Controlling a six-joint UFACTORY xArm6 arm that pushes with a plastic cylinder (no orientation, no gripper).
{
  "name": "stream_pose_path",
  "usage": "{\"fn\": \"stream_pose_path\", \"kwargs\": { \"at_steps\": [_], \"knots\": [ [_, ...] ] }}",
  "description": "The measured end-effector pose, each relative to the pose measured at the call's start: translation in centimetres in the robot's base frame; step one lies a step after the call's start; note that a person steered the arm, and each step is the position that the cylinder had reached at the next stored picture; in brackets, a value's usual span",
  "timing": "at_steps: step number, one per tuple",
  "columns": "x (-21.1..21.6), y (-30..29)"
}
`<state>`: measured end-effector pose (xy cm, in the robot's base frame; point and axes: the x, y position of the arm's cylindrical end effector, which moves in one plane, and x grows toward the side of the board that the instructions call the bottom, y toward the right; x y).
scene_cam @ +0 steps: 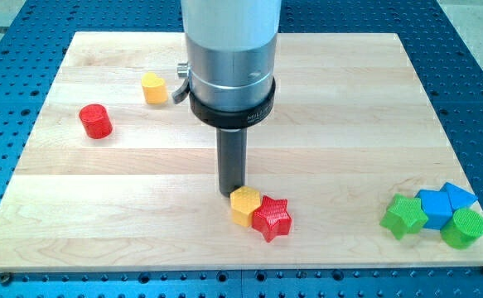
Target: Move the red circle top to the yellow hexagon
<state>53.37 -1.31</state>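
The red circle [95, 121] stands at the view's left, in the upper half of the wooden board [324, 108]. The yellow hexagon [245, 204] sits near the bottom centre, touching a red star [272, 218] on its right. My tip [231, 192] is down on the board just above and left of the yellow hexagon, touching or nearly touching it, and far to the right of the red circle.
A yellow heart-like block [153, 88] lies near the top left. At the bottom right a cluster holds a green star [403, 216], a blue block [434, 208], a second blue block [457, 197] and a green circle [464, 228].
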Motion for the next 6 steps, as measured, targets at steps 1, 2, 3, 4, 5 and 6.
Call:
{"fn": "stream_pose_path", "kwargs": {
  "at_steps": [1, 2, 3, 4, 5, 6],
  "knots": [
    [2.3, 0.0],
    [3.2, 0.0],
    [4.0, 0.0],
    [3.6, -0.1],
    [1.3, -5.6],
    [0.8, -14.7]
  ]
}}
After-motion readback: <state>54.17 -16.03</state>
